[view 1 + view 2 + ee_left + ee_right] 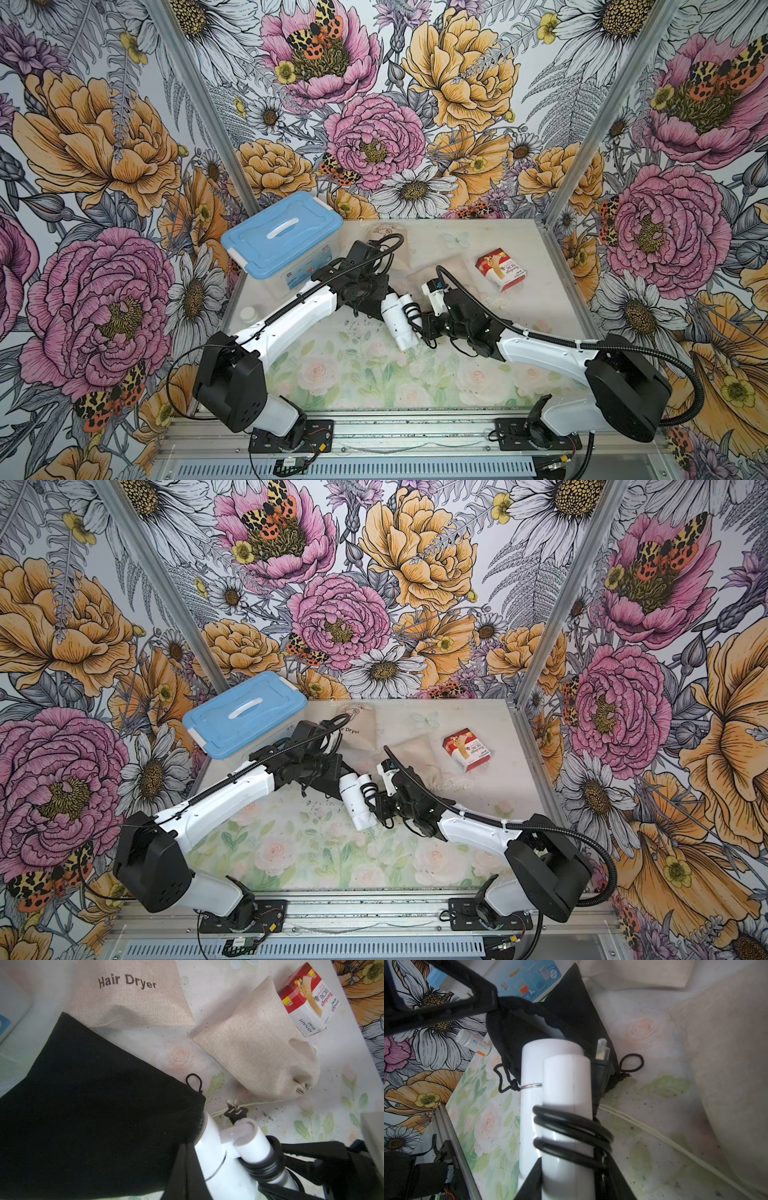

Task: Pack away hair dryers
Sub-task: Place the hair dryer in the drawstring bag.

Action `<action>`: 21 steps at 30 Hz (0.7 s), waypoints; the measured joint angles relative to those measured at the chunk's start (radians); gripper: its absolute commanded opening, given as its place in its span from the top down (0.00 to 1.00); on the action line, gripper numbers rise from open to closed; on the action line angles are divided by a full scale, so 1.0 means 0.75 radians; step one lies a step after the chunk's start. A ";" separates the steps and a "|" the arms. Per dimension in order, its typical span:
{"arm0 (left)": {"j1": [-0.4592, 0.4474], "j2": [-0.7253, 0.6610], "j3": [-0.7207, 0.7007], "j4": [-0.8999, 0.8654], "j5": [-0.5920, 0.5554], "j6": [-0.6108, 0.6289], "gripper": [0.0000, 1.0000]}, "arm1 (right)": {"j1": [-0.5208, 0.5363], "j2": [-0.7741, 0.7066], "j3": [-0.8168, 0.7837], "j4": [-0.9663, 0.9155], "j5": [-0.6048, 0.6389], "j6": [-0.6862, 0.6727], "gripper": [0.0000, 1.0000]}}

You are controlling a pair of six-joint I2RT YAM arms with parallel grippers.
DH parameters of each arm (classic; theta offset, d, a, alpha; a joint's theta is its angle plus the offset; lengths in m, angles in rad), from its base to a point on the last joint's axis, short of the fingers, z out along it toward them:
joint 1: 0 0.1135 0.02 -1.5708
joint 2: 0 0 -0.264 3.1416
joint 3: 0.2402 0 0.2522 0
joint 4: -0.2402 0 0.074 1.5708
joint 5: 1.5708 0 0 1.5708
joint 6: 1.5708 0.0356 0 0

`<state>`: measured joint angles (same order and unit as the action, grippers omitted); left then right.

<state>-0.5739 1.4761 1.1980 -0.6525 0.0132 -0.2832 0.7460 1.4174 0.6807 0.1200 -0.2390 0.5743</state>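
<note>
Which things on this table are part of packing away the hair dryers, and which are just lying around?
Part of the job: white hair dryer, black pouch, printed beige pouch, closed beige pouch.

Just lying about: blue-lidded box, bandage box, small white bottle.

Hair dryer (pixel 226 1180) end hidden in pouch (pixel 93 1115) (black).

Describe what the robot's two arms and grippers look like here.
The left arm and right arm match: glossy white links, bulky black joint housings, black ribbed cable conduit along each. The left gripper and right gripper are matte black with flat, tapered fingers.
</note>
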 measured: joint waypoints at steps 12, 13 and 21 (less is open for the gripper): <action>0.000 0.001 0.005 -0.001 0.027 -0.009 1.00 | 0.000 0.048 0.052 0.084 -0.118 -0.001 0.91; 0.000 0.001 0.010 0.000 0.032 -0.009 1.00 | 0.000 0.056 0.054 0.092 -0.126 -0.001 0.91; 0.003 -0.016 0.049 0.000 0.050 -0.030 1.00 | 0.000 0.083 0.055 0.131 -0.144 -0.017 0.91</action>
<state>-0.5720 1.4639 1.2350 -0.6525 0.0509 -0.3058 0.7460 1.4799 0.7223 0.2184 -0.3473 0.5613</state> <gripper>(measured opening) 0.046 0.384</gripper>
